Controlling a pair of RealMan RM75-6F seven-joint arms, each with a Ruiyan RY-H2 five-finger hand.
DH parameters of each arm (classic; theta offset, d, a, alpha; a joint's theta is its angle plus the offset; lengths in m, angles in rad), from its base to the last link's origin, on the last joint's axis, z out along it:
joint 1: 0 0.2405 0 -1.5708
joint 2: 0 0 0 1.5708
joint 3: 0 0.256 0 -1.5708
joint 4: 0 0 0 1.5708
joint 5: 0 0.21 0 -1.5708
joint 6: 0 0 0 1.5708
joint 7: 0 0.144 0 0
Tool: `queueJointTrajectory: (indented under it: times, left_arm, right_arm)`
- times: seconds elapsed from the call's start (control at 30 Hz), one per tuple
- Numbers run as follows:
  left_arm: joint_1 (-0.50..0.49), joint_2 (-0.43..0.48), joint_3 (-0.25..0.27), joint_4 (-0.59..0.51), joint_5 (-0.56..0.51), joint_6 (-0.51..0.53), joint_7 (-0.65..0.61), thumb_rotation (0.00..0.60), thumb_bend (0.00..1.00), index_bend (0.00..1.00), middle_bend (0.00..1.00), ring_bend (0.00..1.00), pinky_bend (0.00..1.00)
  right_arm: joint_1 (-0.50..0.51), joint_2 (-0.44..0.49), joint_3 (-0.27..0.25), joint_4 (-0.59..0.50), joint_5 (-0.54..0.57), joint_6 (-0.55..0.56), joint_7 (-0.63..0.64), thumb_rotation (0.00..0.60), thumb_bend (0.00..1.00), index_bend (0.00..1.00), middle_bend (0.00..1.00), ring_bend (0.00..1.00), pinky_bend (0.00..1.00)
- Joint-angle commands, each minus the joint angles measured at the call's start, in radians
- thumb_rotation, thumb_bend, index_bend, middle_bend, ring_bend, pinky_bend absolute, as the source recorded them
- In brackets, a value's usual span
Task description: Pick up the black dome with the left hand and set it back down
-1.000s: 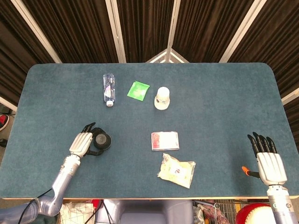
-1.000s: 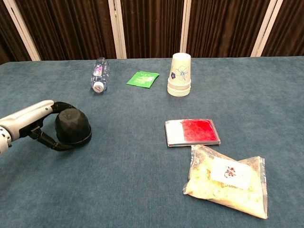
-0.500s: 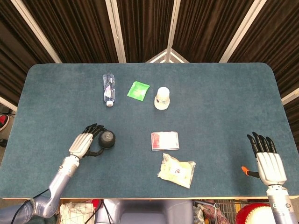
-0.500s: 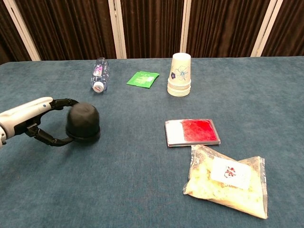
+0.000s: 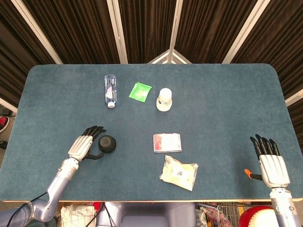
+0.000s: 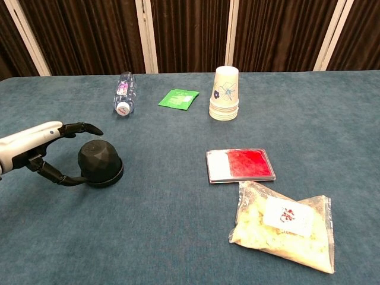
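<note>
The black dome (image 5: 107, 144) (image 6: 100, 163) sits flat side down on the blue table (image 5: 213, 109), at the front left. My left hand (image 5: 81, 146) (image 6: 41, 148) lies just to its left with the fingers spread and stretched past the dome's top, apart from it. The thumb curls low toward the dome's base; whether it touches is unclear. Nothing is held. My right hand (image 5: 271, 161) hovers open at the front right edge, far from the dome, and shows only in the head view.
A clear bottle (image 5: 110, 90) (image 6: 123, 94), a green packet (image 5: 140, 91) (image 6: 178, 98) and stacked paper cups (image 5: 164, 99) (image 6: 225, 94) stand behind. A red-and-white box (image 5: 167, 142) (image 6: 240, 164) and a snack bag (image 5: 179, 172) (image 6: 282, 224) lie to the dome's right.
A second ago my left hand wrapped the dome. The fingers have since opened and risen slightly, and the dome has shifted slightly right and settled on the table.
</note>
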Motion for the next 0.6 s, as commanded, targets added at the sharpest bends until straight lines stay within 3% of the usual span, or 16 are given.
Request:
queueJointTrajectory:
  times: [0.03,0.27,0.6]
  left_arm:
    - [-0.001,0.003,-0.004,-0.012,0.003,0.001,-0.009,0.6,0.32,0.15,0.08,0.0,0.0]
    - [-0.005,0.0,-0.004,-0.029,0.007,-0.001,-0.007,0.6,0.32,0.16,0.17,0.0,0.0]
    - [-0.007,-0.015,-0.015,-0.037,-0.012,0.003,0.032,0.6,0.32,0.16,0.21,0.0,0.0]
  right_arm:
    - [0.001,-0.003,0.0,0.002,0.001,-0.001,-0.003,0.6,0.15,0.04,0.02,0.04,0.01]
    - [-0.001,-0.002,0.0,0.0,-0.001,0.003,-0.001,0.6,0.15,0.04,0.02,0.04,0.01]
    - [0.0,-0.001,0.0,0.006,-0.004,0.002,0.009,0.6,0.15,0.04,0.02,0.04,0.01]
